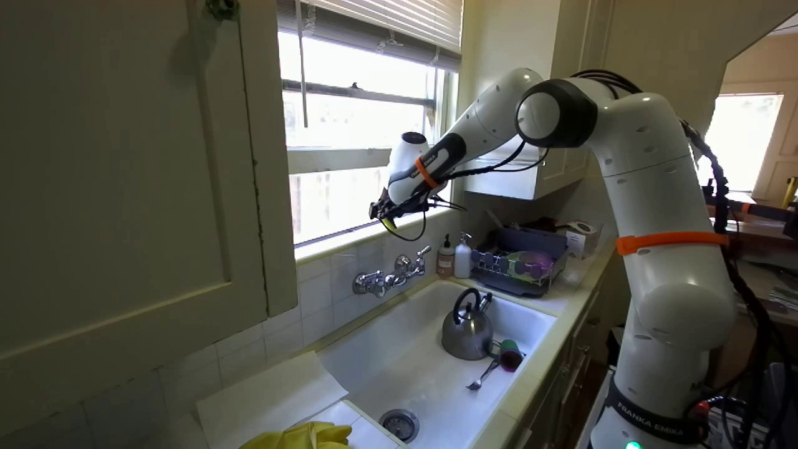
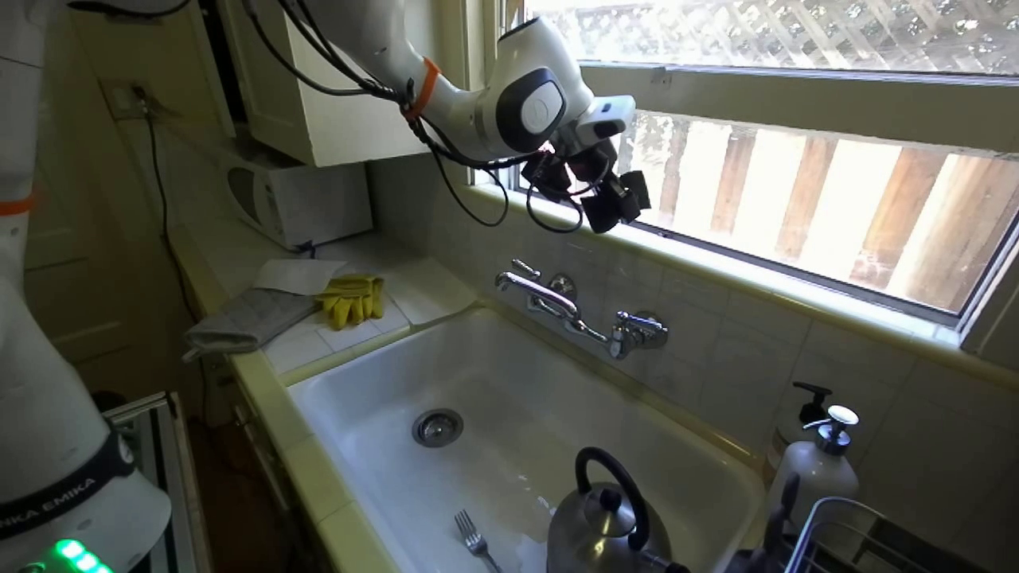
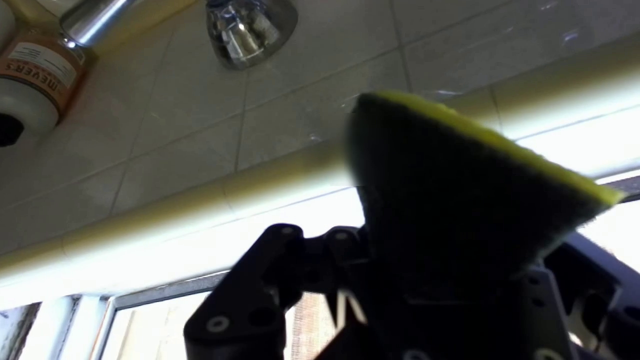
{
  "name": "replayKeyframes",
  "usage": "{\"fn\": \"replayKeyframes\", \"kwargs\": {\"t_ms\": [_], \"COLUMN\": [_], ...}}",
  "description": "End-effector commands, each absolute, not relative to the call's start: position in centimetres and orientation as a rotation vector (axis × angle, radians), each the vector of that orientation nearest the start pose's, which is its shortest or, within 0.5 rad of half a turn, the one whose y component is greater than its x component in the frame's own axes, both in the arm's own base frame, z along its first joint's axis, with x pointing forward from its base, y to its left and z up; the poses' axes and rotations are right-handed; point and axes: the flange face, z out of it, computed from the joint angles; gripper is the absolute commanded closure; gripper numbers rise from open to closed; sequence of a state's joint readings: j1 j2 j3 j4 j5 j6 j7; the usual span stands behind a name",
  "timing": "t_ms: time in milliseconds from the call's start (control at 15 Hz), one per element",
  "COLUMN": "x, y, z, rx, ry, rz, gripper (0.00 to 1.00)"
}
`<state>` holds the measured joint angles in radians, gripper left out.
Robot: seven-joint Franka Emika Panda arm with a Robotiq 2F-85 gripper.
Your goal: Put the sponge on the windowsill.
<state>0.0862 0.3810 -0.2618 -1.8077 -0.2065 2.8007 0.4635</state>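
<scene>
While a pale cabinet door (image 1: 118,174) fills the left of an exterior view, a white sheet (image 1: 268,399) lies beside the sink (image 1: 411,368), next to yellow gloves (image 1: 302,438) that the bottom of the view cuts off; farther right is the white-framed window (image 1: 340,160), the windowsill (image 3: 150,254) running along its foot. In front of the window hangs the gripper (image 1: 383,213), its fingers clamped on the sponge (image 3: 450,182), which shows in the wrist view as a dark pad with a thin yellow layer along one edge, tilted between them. Sponge and gripper are near the windowsill, but whether they touch it I cannot tell. Below the gripper a chrome faucet (image 1: 393,274) juts from the tiled wall (image 1: 321,296), and lower down a round drain (image 1: 399,425) sits in the sink. Next come a brown pump bottle (image 1: 445,259) and a white pump bottle (image 1: 462,259) side by side, then the steel kettle (image 1: 467,337), upright in the sink, with a fork (image 1: 483,377) and a green and dark red cup (image 1: 510,355) close to it. A dish rack (image 1: 514,287) follows, and at the right stands the white robot arm (image 1: 661,293), an orange band (image 1: 673,242) around it
</scene>
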Motion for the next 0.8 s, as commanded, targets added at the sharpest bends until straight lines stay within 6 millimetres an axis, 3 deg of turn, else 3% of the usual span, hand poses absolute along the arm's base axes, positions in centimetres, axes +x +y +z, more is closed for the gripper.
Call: {"fn": "replayKeyframes", "kwargs": {"t_ms": [0,733], "x": [68.2,70.3], "y": [-9.1,-8.7], "z": [40.9,41.0], "rx": [-3.031,-3.041], "ry": [0.641,0.558], "rz": [-1.027,-1.038], "gripper": [1.0,1.0]}}
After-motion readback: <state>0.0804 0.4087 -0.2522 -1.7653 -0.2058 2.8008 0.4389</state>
